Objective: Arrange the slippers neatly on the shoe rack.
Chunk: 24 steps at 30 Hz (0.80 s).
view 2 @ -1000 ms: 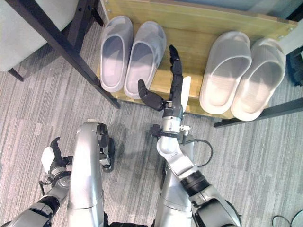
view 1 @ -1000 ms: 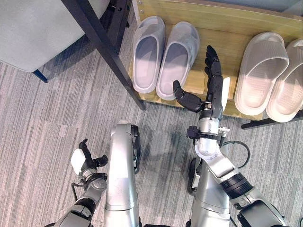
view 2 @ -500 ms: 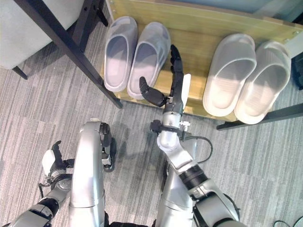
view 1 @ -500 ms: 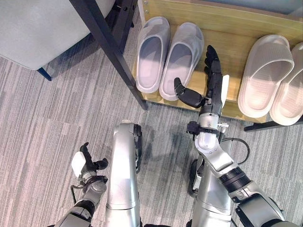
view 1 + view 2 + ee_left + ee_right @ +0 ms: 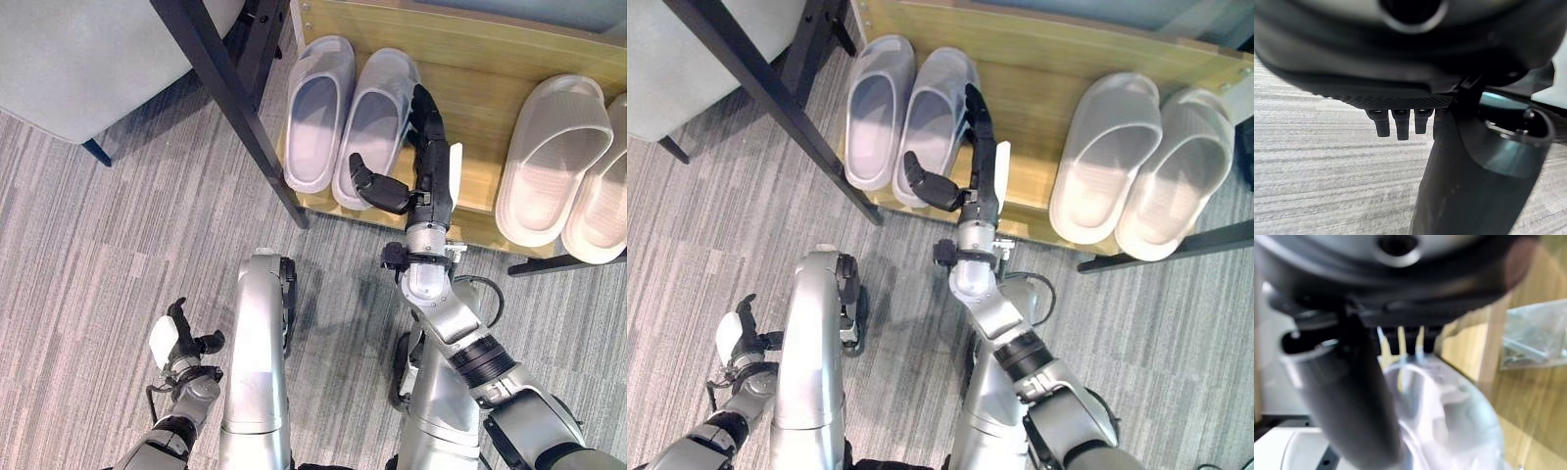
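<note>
Right hand [image 5: 428, 162] reaching forward over the shoe rack [image 5: 485, 69], fingers straight, thumb spread, touching the grey slipper [image 5: 372, 122], left hand [image 5: 179, 343] low, open, empty

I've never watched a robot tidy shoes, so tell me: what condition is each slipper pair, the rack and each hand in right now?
Grey slippers: paired side by side on the rack, heels at its front edge.
Cream slippers: paired, heels overhanging the front edge.
Shoe rack: wooden shelf, bare between the pairs.
Right hand: open, fingers straight against the grey pair.
Left hand: low beside the robot, holding nothing.
</note>
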Available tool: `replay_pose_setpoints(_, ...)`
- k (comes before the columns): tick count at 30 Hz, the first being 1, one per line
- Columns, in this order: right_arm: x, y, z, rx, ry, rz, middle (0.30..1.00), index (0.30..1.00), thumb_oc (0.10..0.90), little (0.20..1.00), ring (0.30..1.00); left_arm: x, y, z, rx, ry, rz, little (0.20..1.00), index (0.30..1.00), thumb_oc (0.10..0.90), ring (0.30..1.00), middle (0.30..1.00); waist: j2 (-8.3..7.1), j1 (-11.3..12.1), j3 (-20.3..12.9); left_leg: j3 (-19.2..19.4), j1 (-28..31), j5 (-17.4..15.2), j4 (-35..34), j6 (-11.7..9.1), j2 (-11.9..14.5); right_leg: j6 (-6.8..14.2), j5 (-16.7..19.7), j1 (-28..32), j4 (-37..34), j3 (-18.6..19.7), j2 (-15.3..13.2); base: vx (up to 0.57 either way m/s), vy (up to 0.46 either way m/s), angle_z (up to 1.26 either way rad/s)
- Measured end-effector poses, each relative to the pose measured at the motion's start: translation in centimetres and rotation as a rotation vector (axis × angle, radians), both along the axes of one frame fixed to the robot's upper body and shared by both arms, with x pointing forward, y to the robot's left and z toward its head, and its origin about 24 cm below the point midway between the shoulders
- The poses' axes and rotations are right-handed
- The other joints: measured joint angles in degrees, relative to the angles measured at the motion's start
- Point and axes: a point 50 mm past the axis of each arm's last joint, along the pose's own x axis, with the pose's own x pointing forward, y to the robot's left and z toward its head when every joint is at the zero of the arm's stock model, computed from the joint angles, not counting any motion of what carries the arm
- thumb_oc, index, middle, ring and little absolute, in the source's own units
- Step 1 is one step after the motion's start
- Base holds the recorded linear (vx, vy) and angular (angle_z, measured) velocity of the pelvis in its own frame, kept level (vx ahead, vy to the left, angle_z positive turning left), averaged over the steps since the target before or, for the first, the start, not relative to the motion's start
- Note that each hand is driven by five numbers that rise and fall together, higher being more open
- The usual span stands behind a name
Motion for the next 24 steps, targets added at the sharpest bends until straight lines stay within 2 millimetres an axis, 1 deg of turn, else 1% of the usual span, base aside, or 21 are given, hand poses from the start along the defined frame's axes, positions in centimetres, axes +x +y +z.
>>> replay_pose_setpoints(9,0.5,0.0,0.3,0.007,-0.003,-0.001,0.900,0.900,0.800,0.900,0.900,-0.2,-0.2,-0.3,0.002,0.019,-0.022,0.900,0.900,0.800,0.900,0.900,0.18,0.0,0.0,0.0,0.0,0.0,0.1,0.0,0.0,0.0,0.0,0.1,0.1,0.0,0.0,0.00,0.000,0.00)
replay_pose_setpoints(18,0.5,-0.1,0.3,0.008,-0.009,-0.010,0.900,0.900,0.800,0.900,0.900,-0.9,0.1,-0.9,-0.010,0.068,-0.031,0.900,0.900,0.800,0.900,0.900,0.54,-0.2,0.1,-0.1,-0.1,0.0,0.6,-0.1,0.0,0.1,-0.2,0.0,0.7,0.2,0.0,0.00,0.000,0.00)
replay_pose_setpoints(21,0.1,-0.3,0.6,-0.020,-0.041,-0.020,0.900,0.900,0.800,0.900,0.900,-1.0,0.1,-1.0,-0.009,0.074,-0.029,0.900,0.900,0.800,0.900,0.900,0.58,-0.3,0.1,-0.1,-0.3,0.0,0.7,-0.1,0.0,0.1,-0.3,-0.1,0.8,0.2,0.0,0.00,0.000,0.00)
replay_pose_setpoints(24,-0.6,-0.3,1.1,-0.009,-0.079,-0.005,0.900,0.900,0.800,0.900,0.900,-1.1,0.1,-1.1,-0.010,0.079,-0.030,0.900,0.900,0.800,0.900,0.900,0.60,-0.4,0.1,-0.1,-0.4,-0.1,0.9,-0.3,0.0,0.1,-0.4,-0.1,0.9,0.3,0.0,0.00,0.000,0.00)
